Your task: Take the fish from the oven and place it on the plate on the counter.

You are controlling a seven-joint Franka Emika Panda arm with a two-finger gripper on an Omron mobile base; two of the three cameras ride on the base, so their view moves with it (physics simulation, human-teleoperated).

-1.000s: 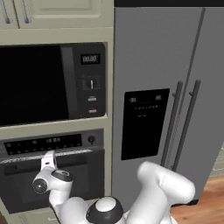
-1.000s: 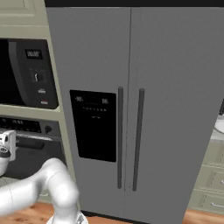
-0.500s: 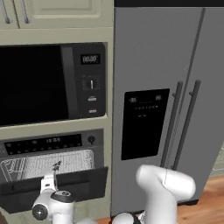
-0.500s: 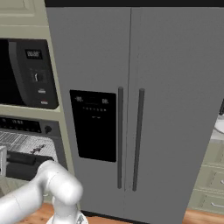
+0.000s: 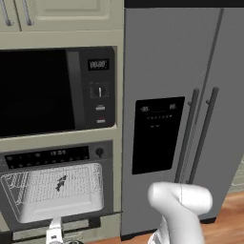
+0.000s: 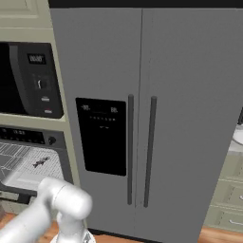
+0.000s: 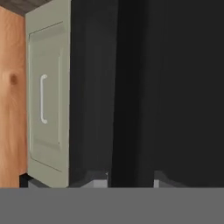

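Observation:
The oven (image 5: 47, 156) stands open below the microwave, its light interior and wire rack (image 5: 33, 190) exposed. A tiny dark fish (image 5: 60, 182) lies on the rack, and it shows in the right base view as the fish (image 6: 40, 163). My gripper (image 5: 55, 229) is low at the front edge of the lowered oven door. In the hand view the gripper (image 7: 130, 181) is shut on a dark upright bar, the door handle (image 7: 131, 109). At the far right edge, a pale rim of the plate (image 6: 238, 135) peeks in on the counter (image 6: 235, 148).
A black-windowed microwave (image 5: 47, 90) sits above the oven. A tall grey fridge (image 5: 181, 119) with two bar handles stands to the right. Beige drawers (image 6: 228, 201) lie under the counter. Beside the dark door are a beige cabinet door (image 7: 46, 105) and wood floor (image 7: 11, 87).
The oven door has swung down from shut to open, baring the rack and fish. My hand went down with the door's handle, and the arm sank low.

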